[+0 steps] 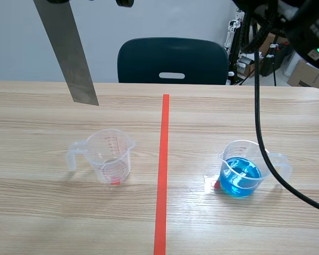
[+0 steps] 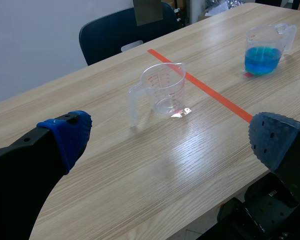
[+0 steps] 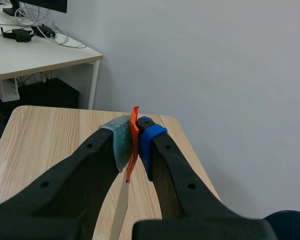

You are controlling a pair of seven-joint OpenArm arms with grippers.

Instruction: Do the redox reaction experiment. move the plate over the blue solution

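My right end effector (image 3: 134, 145) pinches the top end of the flat grey metal plate (image 1: 69, 53), which hangs long axis near-upright above the wooden tabletop (image 1: 42, 212), beyond the empty clear cup (image 1: 109, 156) | clear plastic cup of blue solution (image 1: 242, 176) sits across the orange-red tape line (image 1: 162, 175), to my right and nearer | my left end effector (image 2: 171, 137) gapes wide, empty.

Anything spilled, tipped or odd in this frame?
No spill, nothing tipped. Only the metal plate stands out: it hangs tilted in the right gripper, beyond the empty measuring cup, across the tape line from the blue solution.
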